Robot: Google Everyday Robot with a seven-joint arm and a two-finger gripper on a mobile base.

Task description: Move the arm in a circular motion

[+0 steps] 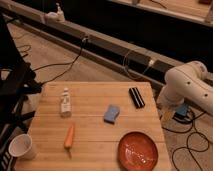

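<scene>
The arm (187,85) is large, white and glossy, with thick rounded segments. It reaches in from the right edge of the camera view and bends down beside the right side of the wooden table (90,100). The gripper (167,113) hangs at the arm's lower end, just off the table's right edge, level with the black object. It holds nothing that I can see.
On the table are a small clear bottle (65,102), a blue sponge (111,113), a black rectangular object (136,97), a carrot (69,136) and a red plate (138,150). A white cup (22,147) stands at the front left. Cables and a rail lie on the floor behind.
</scene>
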